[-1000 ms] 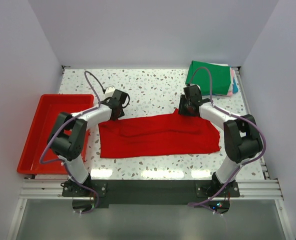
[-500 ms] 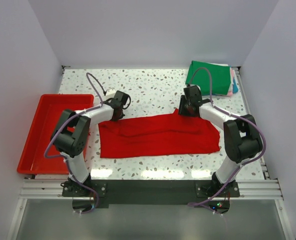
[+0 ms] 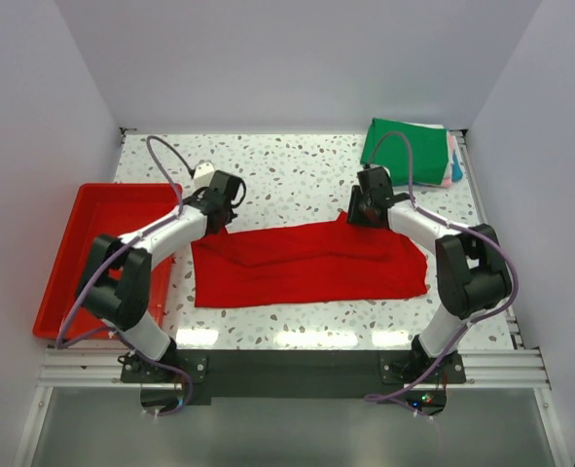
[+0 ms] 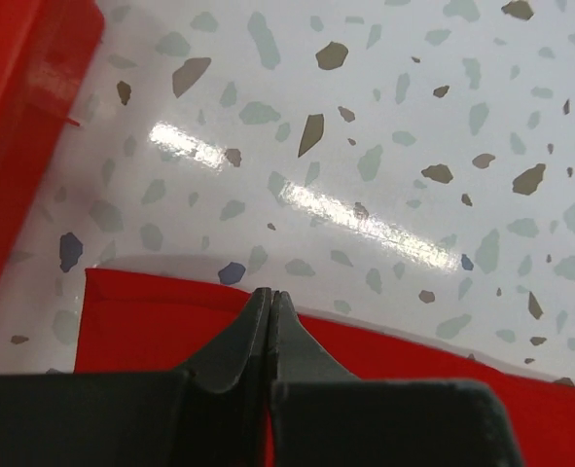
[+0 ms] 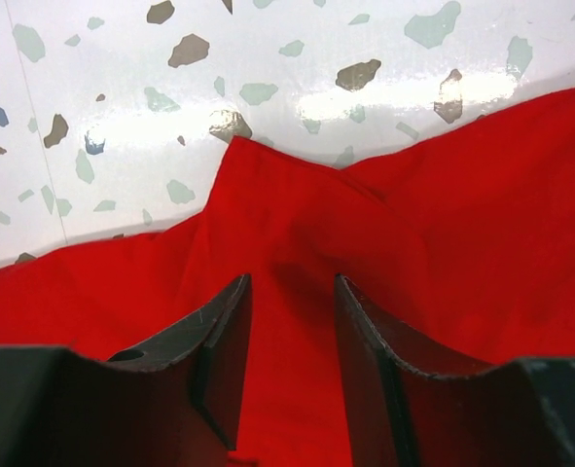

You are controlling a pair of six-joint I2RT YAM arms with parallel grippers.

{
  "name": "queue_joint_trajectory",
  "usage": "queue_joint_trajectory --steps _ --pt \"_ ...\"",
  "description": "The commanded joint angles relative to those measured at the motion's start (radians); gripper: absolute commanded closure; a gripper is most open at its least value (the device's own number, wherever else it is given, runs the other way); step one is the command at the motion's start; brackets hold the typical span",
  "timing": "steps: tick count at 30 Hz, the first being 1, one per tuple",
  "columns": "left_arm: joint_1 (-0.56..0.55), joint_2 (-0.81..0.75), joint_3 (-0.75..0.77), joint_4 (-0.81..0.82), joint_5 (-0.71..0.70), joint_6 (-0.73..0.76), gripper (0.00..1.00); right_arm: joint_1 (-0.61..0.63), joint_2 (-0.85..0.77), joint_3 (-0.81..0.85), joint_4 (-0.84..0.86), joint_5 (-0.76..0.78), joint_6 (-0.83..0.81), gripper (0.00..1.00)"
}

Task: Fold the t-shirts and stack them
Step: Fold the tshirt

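A bright red t-shirt [image 3: 306, 263] lies spread flat in a wide band across the middle of the desk [image 3: 297, 170], its long side running from left to right and its lower hem closer to the near edge than to the far one. Soft creases run along its upper half, and a small pointed flap of cloth rises from its far edge, right of centre. My right gripper [image 5: 292, 280] hangs over that flap with its two fingers apart; red cloth shows in the gap between them and the point of the flap lies just beyond the tips. I cannot tell whether the fingertips touch the cloth. My left gripper [image 4: 269, 294] is at the shirt's far left corner, its fingers pressed together with no cloth visible between them, the tips above the shirt's far edge where red meets the speckled surface. In the far right corner of the desk sits a stack of folded t-shirts [image 3: 413, 151], a green one on top, with pink, white and teal edges showing along its right side. It is well apart from the red shirt. A rigid red tray [image 3: 68, 258] sits along the left edge of the desk, beside my left arm.
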Motion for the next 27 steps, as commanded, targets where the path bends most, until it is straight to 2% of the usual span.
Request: queue_joint_trajectory --steps 1,10,19,24,26,27 --pt "0.000 -0.127 -0.049 -0.027 -0.051 -0.041 1.00 0.002 -0.070 -0.011 0.034 0.022 0.015 0.57" --pt "0.052 -0.374 -0.283 -0.082 -0.040 -0.173 1.00 0.002 -0.118 -0.037 0.015 0.032 0.017 0.58" --pt "0.085 -0.488 -0.457 -0.128 -0.013 -0.270 1.00 0.002 -0.151 -0.072 0.014 0.033 0.024 0.57" --pt "0.097 -0.536 -0.489 -0.134 -0.020 -0.279 1.00 0.002 -0.161 -0.078 0.007 0.044 0.020 0.57" --pt "0.098 -0.539 -0.488 -0.127 -0.013 -0.249 0.94 0.002 -0.151 -0.067 -0.001 0.052 0.015 0.57" --pt "0.098 -0.545 -0.489 -0.127 -0.013 -0.241 0.84 0.002 -0.144 -0.058 -0.005 0.059 0.008 0.57"
